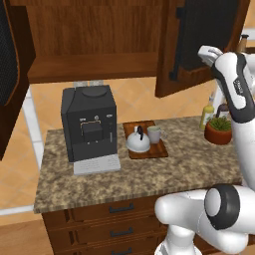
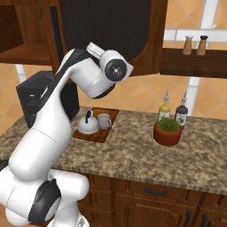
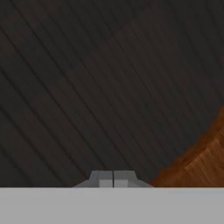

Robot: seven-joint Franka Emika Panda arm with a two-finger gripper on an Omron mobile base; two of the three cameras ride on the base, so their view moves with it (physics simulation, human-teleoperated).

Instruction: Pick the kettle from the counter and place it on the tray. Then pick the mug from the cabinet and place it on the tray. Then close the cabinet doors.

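The silver-white kettle (image 1: pixel 138 142) (image 2: pixel 88 124) and the pale mug (image 1: pixel 154 134) (image 2: pixel 104 120) stand side by side on the reddish-brown tray (image 1: pixel 160 149) (image 2: pixel 95 135), which lies on the granite counter (image 1: pixel 149 174). Above it the cabinet (image 1: pixel 94 55) hangs open, its shelf bare. The left cabinet door (image 1: pixel 12 74) and the right door (image 1: pixel 206 35) (image 2: pixel 111 26) both swing outward. My gripper (image 3: pixel 113 179) is shut with nothing in it, its tips close against the right door's black mesh panel (image 3: pixel 100 87), near the wooden frame (image 3: pixel 201 157).
A big black coffee machine (image 1: pixel 89 127) (image 2: pixel 35 99) stands left of the tray. A potted plant (image 1: pixel 219 130) (image 2: pixel 168 131) and two bottles (image 2: pixel 173 108) sit at the counter's right. Two shakers (image 2: pixel 195 44) stand on a wall shelf. Drawers (image 1: pixel 122 209) run below.
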